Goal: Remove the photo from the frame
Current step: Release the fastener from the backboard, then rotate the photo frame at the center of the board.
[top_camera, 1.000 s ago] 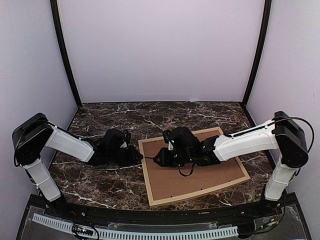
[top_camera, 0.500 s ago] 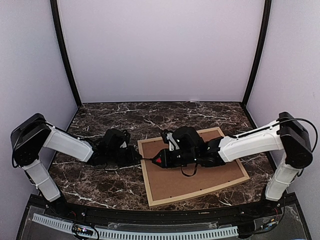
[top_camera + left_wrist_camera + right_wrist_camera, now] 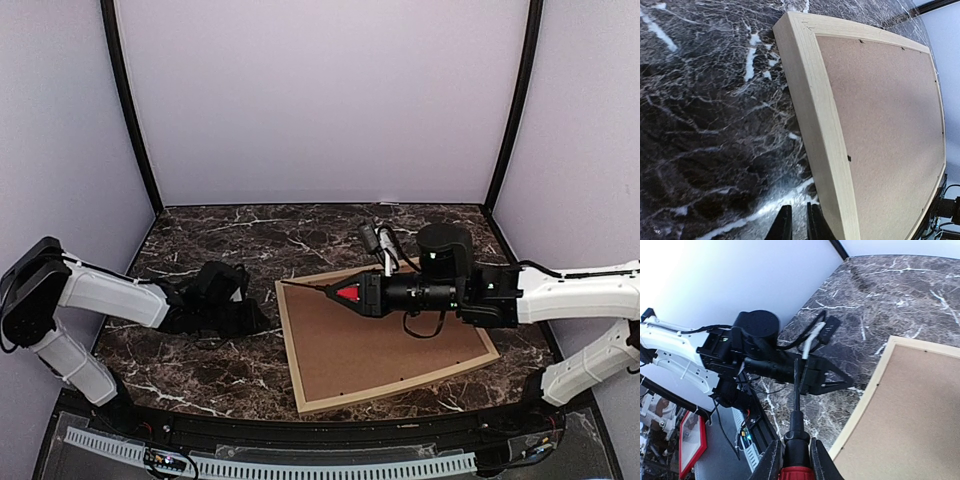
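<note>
The frame [image 3: 289, 345] lies face down on the marble table [image 3: 200, 240] with its brown backing board [image 3: 400, 350] facing up. The photo is hidden under that board, inside the frame. Expect a thin, light print that bends and creases easily. The board looks stiff, pinned by small dark tabs [image 3: 849, 158] along the frame's inner rim. Free the board first, then take the print by a margin. Your right gripper [image 3: 796, 452] is clenched on a red-handled screwdriver [image 3: 345, 293], tip by the frame's far left corner. Your left gripper [image 3: 798, 226] is slightly open, empty, just beside the frame's left rail.
</note>
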`<state>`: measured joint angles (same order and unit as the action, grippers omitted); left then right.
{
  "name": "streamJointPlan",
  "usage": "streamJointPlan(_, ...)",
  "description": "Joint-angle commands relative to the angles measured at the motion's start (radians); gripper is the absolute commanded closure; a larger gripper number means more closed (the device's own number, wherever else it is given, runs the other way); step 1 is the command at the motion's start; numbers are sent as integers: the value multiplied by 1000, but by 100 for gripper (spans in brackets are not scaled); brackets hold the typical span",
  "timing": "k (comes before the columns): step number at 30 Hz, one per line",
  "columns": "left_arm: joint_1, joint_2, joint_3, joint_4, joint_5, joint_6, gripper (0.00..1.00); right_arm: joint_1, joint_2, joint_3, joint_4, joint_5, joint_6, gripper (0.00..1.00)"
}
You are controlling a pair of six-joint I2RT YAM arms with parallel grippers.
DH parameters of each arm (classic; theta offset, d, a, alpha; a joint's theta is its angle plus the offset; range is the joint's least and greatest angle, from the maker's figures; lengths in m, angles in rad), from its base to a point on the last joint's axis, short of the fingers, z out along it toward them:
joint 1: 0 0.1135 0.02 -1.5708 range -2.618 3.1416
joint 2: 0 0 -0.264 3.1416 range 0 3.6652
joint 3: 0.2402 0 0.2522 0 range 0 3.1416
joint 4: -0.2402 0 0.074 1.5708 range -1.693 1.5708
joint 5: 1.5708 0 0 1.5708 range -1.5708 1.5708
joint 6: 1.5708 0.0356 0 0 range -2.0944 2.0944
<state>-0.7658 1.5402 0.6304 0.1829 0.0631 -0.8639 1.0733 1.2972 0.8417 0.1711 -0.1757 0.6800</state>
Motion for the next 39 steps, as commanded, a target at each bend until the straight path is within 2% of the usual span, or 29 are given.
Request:
streamJointPlan(1, -3, -136, -59, -83, -50, 41, 86, -13, -87, -54, -127, 168, -48, 100)
streamJointPlan(5, -3, -216, -79, -97, -97, 108, 81, -18, -140, -80, -230, 282, -52, 100)
streamJointPlan(11, -4, -294, -40, -140, -134, 254, 65, -22, -221, -121, -324, 397, -16, 100)
streamJointPlan(16, -4, -281, 33, -129, -110, 421, 56, -22, -265, -155, -368, 448, 23, 100)
streamJointPlan(22, -4, -242, 71, -27, -82, 565, 51, -22, -282, -186, -371, 463, 49, 100)
streamJointPlan(27, -4, -92, 163, 20, -85, 758, 49, -22, -274, -186, -378, 485, 43, 100)
streamJointPlan(33, -4, 134, 398, -104, 36, 937, 49, -23, -262, -173, -398, 506, 30, 100)
streamJointPlan(39, 5, 318, 611, -165, 116, 1063, 36, -25, -261, -185, -391, 507, 24, 100)
